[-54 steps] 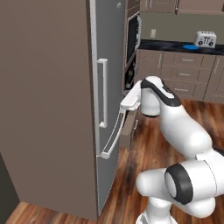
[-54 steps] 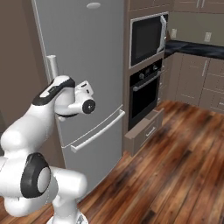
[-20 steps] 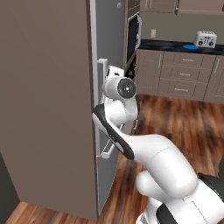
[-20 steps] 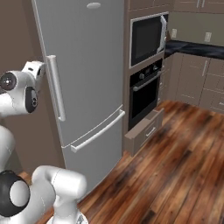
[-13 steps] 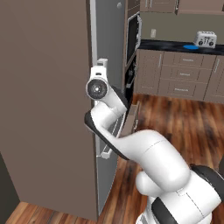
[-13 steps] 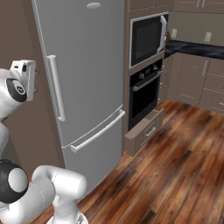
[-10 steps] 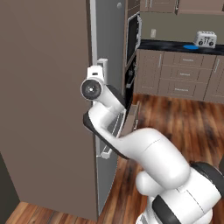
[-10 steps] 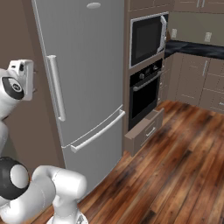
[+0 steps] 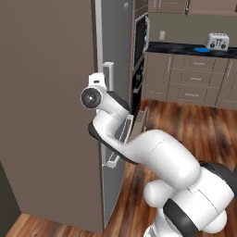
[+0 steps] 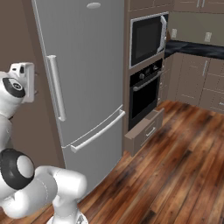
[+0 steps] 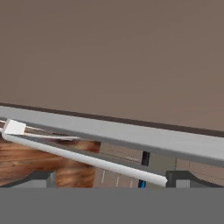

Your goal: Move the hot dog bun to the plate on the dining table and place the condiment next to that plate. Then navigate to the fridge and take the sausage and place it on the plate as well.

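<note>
The tall grey fridge [image 10: 87, 65] stands shut, with a brown side panel [image 9: 46, 92] to its left. The sausage, hot dog bun, plate and condiment are out of view. My gripper [image 11: 112, 177] is raised at the left edge of the upper door and is open. In the hand view its fingertips [image 11: 41, 177] sit far apart, and the white door handle [image 11: 87, 158] runs slantwise across the gap between them. From the base cameras the hand [image 9: 97, 78] hovers beside the upright handle [image 9: 109, 76], and the hand [image 10: 26, 81] is left of the handle [image 10: 57, 87]. Nothing is held.
Right of the fridge are a built-in microwave [image 10: 146, 37] and oven [image 10: 144, 94], with a drawer [image 10: 146, 129] pulled out below. Cabinets and a dark counter with a toaster [image 9: 216, 40] line the far wall. Wood floor [image 10: 175, 175] lies open to the right.
The arm has swung from in front of the upper door up and leftward to the upper handle at the fridge's left edge. The jaws stayed wide apart. The fridge door has not moved.
</note>
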